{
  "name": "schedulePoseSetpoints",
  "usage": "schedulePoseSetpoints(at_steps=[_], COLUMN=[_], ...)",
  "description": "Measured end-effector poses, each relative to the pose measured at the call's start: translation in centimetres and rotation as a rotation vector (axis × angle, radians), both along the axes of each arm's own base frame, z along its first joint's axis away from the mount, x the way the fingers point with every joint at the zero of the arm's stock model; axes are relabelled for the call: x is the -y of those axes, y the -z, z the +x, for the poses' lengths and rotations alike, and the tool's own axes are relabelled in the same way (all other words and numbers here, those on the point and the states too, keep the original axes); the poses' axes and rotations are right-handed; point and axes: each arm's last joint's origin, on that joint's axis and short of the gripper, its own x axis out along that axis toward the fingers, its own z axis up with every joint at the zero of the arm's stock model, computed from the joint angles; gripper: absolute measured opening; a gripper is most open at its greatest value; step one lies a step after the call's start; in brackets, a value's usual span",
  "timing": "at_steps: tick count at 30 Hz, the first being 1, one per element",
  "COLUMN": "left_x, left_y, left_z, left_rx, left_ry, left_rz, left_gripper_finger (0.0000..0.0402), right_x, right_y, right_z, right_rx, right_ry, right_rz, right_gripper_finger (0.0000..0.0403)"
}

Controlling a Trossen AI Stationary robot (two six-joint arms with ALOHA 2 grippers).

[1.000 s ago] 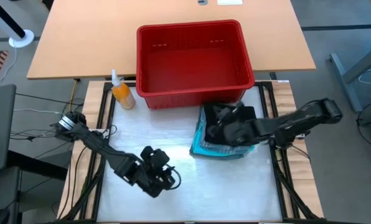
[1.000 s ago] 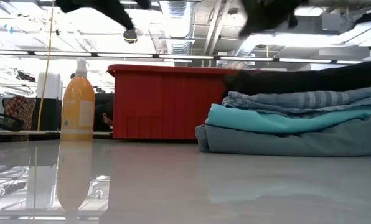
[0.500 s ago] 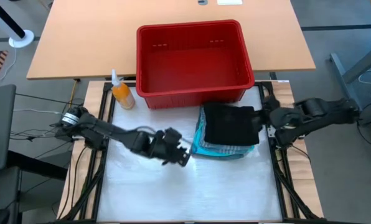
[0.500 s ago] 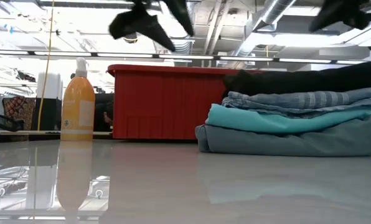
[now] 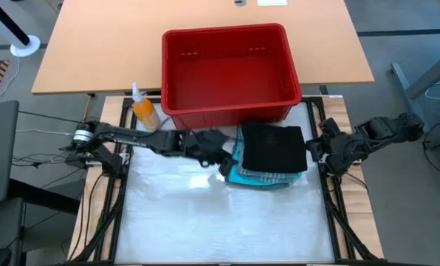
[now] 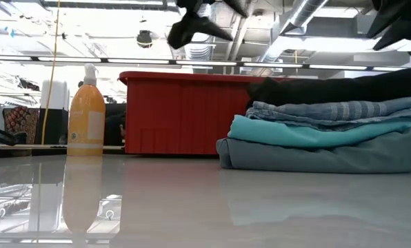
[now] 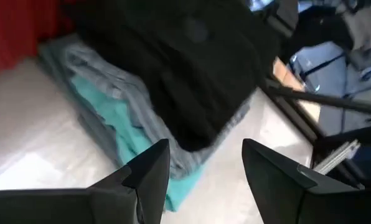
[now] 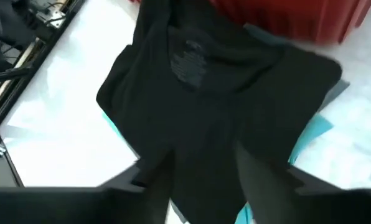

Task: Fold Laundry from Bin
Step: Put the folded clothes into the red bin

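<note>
While our left tool (image 5: 226, 159) hangs above the table with its two dark fingers (image 7: 149, 177) spread apart and nothing between them, it sits just beside the near left edge of the stack of folded laundry (image 5: 270, 157). In the left wrist view we look past those fingers onto the pile's corner. Our right tool (image 5: 314, 146) is off the stack's right side, near the table's right edge, its fingers parted and empty, pointing back toward the clothes.

We see the stack resting on the glossy white table (image 5: 205, 214), just in front of the red rectangular plastic bin (image 5: 227, 72) with its thick rim. From the low view we can read the layers: a grey-green folded garment (image 6: 316, 155) at the bottom, a bright turquoise garment (image 6: 295, 131) on it, a blue-grey striped shirt (image 6: 329, 110) above that, and a large black garment (image 6: 343, 88) on top. From above, the black piece covers most of the pile, with turquoise showing along the left and near edges.

We also see an orange plastic bottle with a white pump top (image 5: 144, 109) standing just left of the bin's front corner.
</note>
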Motion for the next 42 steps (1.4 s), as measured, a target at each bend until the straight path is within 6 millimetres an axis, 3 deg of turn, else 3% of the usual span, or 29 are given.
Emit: schedulePoseSetpoints(at_steps=[4,9,14,20,26,31,37,42], left_x=[-2.2,-4.0,-4.1,-4.2,-4.7,-4.9,-3.9,-4.0], left_y=[1.1,3.5,6.6,7.5,7.9,8.8,10.7,10.5], left_z=[-3.0,-5.6,-5.3,-4.9,-5.1,-3.9,0.2,2.8], left_rx=[0.085,0.323,0.287,0.247,0.221,0.238,0.235,0.226], left_ry=[-0.01,-0.085,-0.015,0.023,-0.06,-0.127,-0.077,-0.068], left_rz=[-0.086,-0.266,-0.34,-0.3,-0.289,-0.296,-0.31,-0.296], left_gripper_finger=[0.0189,0.0189,0.0199,0.0245,0.0292,0.0306,0.0307,0.0307], right_x=[0.0,0.1,0.0,-0.2,-0.1,-0.1,0.1,-0.1], right_y=[0.1,0.1,0.8,3.0,4.7,6.7,6.7,6.7], right_z=[-0.2,-0.3,-0.1,0.2,0.1,-0.2,-0.4,-0.1], right_rx=[-0.002,0.031,0.049,-0.001,-0.048,-0.048,-0.024,-0.028], right_ry=[0.049,0.141,0.233,0.313,0.329,0.345,0.328,0.336], right_rz=[0.04,0.088,0.152,0.208,0.188,0.194,0.17,0.171], right_gripper_finger=[0.0286,0.0308,0.031,0.0318,0.0321,0.0321,0.0321,0.0321])
